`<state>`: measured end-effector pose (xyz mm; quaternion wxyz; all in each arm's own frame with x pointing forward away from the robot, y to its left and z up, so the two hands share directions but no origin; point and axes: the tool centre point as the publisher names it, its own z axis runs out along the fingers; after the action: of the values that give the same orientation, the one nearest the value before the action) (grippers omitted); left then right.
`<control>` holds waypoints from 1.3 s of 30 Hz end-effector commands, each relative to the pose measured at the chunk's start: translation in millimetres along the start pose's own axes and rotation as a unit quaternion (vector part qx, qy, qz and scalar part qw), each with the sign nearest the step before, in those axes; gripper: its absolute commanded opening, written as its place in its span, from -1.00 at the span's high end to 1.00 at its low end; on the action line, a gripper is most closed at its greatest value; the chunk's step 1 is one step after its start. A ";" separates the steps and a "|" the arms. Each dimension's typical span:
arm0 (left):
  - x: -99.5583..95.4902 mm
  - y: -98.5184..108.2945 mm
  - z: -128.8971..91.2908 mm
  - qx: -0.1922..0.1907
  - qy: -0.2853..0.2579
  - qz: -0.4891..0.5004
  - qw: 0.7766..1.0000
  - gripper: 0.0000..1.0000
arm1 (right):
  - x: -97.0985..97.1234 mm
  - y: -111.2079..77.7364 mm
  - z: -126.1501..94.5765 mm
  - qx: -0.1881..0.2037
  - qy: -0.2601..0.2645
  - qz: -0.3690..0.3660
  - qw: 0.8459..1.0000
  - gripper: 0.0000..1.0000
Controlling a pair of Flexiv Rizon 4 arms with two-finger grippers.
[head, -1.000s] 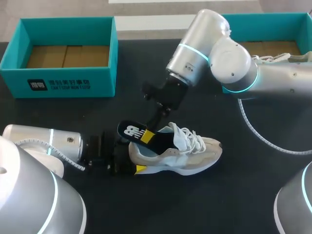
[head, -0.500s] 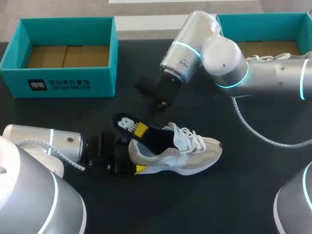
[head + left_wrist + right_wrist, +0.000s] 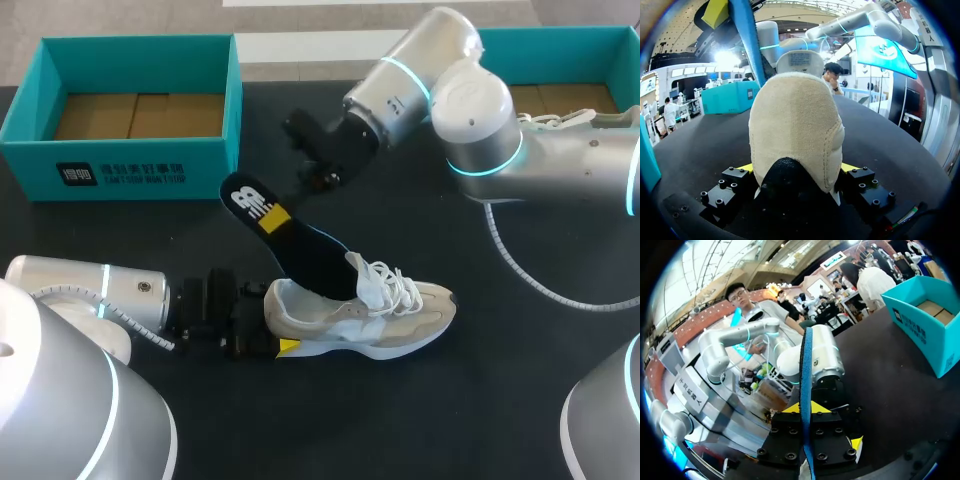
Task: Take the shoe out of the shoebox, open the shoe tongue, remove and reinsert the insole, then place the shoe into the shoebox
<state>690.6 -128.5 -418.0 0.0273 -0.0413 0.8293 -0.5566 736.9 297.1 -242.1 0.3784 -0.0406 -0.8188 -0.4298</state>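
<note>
Insole removal is in hand. The left gripper (image 3: 272, 318) clamps the heel of the beige suede sneaker (image 3: 370, 315). The right gripper (image 3: 284, 211) pinches the black foam insole (image 3: 312, 257), slanting up from the sneaker with its toe end inside. Next, I judge, it must be lifted clear.

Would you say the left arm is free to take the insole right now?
Probably not: the left gripper is clamped on the heel of the shoe, and the right gripper holds the insole.
</note>
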 end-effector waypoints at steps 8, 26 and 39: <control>1.3 1.1 1.2 -0.001 -0.002 0.000 1.000 1.00 | 14.2 -9.1 0.2 -0.018 -0.032 0.000 0.999 1.00; 1.3 1.1 1.2 -0.001 -0.002 0.000 1.000 1.00 | 31.6 70.8 -23.4 -0.210 0.009 -0.009 0.978 1.00; 1.3 1.1 1.2 -0.001 -0.002 0.000 1.000 1.00 | 79.7 99.5 -69.8 -0.267 0.012 -0.025 0.963 1.00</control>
<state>690.6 -128.6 -418.0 0.0273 -0.0412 0.8293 -0.5566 769.0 308.0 -109.2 0.3614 -0.1061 -0.6637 -0.6462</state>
